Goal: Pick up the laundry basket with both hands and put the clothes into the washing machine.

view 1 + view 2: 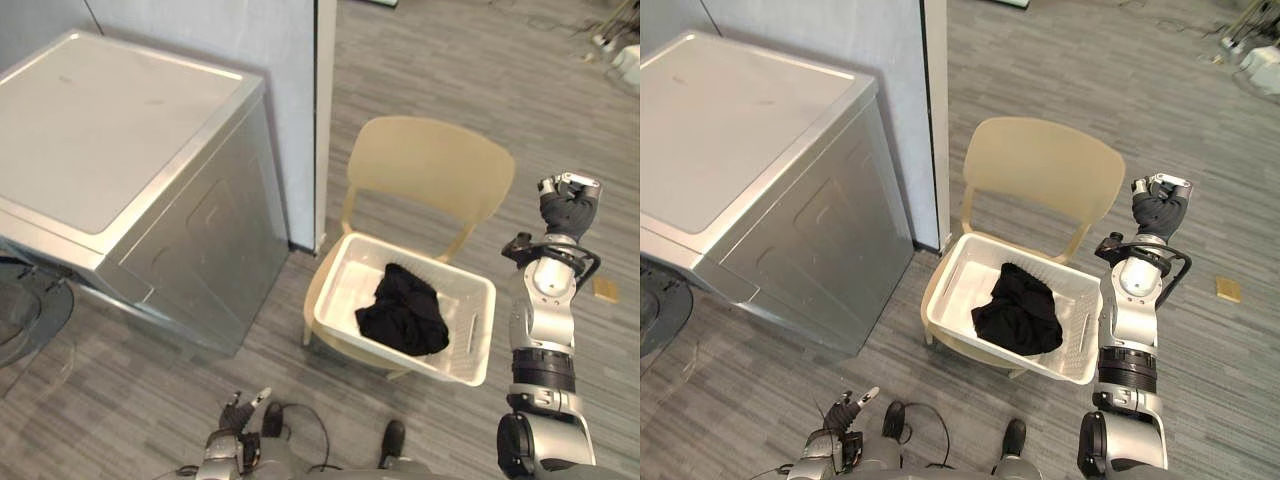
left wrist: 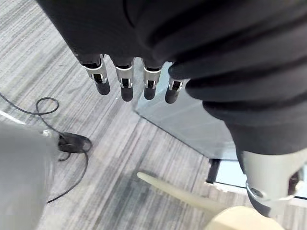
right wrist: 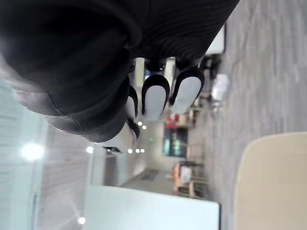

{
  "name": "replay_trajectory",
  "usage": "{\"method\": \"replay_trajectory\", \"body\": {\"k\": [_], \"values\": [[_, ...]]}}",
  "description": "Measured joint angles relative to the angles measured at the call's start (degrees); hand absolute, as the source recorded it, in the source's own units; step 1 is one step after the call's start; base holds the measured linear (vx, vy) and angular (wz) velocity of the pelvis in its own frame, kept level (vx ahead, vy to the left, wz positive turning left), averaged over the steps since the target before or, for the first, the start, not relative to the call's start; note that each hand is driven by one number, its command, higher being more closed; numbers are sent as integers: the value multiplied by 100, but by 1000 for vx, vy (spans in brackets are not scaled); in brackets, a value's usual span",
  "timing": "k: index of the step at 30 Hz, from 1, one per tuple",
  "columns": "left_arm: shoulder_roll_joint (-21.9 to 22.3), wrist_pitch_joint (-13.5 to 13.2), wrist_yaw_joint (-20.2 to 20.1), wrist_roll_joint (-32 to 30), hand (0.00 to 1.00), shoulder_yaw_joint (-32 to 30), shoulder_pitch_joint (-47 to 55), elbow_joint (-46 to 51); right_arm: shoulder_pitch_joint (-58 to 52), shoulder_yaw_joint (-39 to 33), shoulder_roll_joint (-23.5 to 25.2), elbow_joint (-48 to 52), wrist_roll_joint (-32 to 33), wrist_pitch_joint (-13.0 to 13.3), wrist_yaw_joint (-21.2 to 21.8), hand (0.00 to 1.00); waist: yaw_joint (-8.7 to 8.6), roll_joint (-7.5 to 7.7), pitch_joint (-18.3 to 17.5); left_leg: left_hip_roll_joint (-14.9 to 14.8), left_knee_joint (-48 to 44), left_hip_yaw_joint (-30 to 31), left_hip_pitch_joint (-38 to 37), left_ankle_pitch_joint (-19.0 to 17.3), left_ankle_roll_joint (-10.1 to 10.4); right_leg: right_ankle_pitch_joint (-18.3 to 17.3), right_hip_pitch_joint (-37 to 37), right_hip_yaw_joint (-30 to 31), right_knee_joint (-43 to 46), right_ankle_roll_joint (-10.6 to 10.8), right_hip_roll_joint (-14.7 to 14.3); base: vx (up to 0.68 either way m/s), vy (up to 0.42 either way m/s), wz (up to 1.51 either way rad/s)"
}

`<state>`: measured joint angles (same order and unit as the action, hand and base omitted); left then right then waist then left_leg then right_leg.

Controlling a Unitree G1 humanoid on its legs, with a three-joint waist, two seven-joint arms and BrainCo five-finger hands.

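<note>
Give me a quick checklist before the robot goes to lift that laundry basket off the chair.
1. Laundry basket upright on chair: ok.
2. Black clothes inside basket: ok.
3. Left hand at basket: not ok, low and apart from it.
4. Right hand at basket: not ok, up beside the chair back.
5. Washing machine open for loading: cannot tell.

White laundry basket [image 1: 956, 278] sits on beige chair [image 1: 1040, 165], holding black clothes [image 1: 1018, 315]. Washing machine [image 1: 750, 180] at 10 o'clock; right hand [image 1: 1158, 208] at 2 o'clock.
</note>
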<state>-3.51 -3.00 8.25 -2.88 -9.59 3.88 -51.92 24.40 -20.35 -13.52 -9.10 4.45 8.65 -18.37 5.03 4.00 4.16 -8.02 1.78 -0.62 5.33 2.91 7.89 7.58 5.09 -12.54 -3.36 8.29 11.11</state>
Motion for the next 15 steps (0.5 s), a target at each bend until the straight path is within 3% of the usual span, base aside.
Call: {"method": "replay_trajectory", "body": {"k": [1, 4, 15], "values": [[-9, 0, 18, 0, 0, 0, 9, 36, -1, 0, -3, -1, -2, 3, 3, 0, -9, 6, -16, -4, 6, -41, -41, 0, 1, 0, -11, 33, 0, 0, -2, 1, -1, -26], [-35, -1, 64, -1, 0, 8, 4, 103, -126, 115, -10, -113, -53, 2, 145, 0, -111, 15, -28, 7, 27, -154, -211, -6, 5, 5, -104, 154, -20, 6, 1, -20, 3, -17], [-9, -3, -86, -14, 0, 576, 155, 243, -832, 1139, -55, -1290, 188, -176, 1224, 0, -129, -108, -45, 21, 21, -230, -153, -8, 5, 117, -70, 201, -197, 18, -1, -18, 0, -4]]}}
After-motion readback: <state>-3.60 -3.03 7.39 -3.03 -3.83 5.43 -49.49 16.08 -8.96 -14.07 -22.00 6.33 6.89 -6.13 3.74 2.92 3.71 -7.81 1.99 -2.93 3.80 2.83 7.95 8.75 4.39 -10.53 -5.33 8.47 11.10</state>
